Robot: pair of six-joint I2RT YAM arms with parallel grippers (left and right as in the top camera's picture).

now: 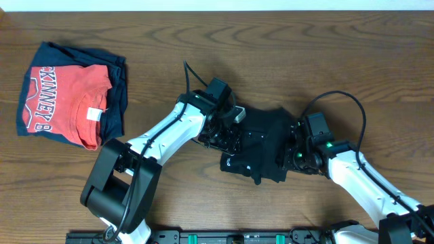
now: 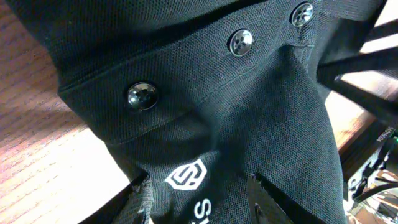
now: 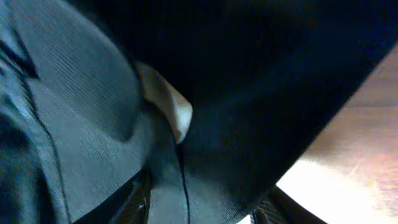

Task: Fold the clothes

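The black shirt point(image 1: 261, 146) lies bunched in a small heap at the table's middle. My left gripper point(image 1: 227, 139) is at its left edge and my right gripper point(image 1: 293, 152) at its right edge. In the left wrist view the shirt point(image 2: 205, 112) fills the frame, showing three dark buttons and white lettering; my left gripper's fingers point(image 2: 202, 202) are closed partway, with the fabric lying below them. In the right wrist view dark fabric point(image 3: 249, 93) with a small white tag runs between my right gripper's fingers point(image 3: 205, 205), which are closing on it.
A red T-shirt with white letters point(image 1: 71, 102) lies folded on a navy-blue garment point(image 1: 115, 102) at the far left. Bare wooden table point(image 1: 380, 61) surrounds the shirt. A black rail point(image 1: 224, 237) runs along the front edge.
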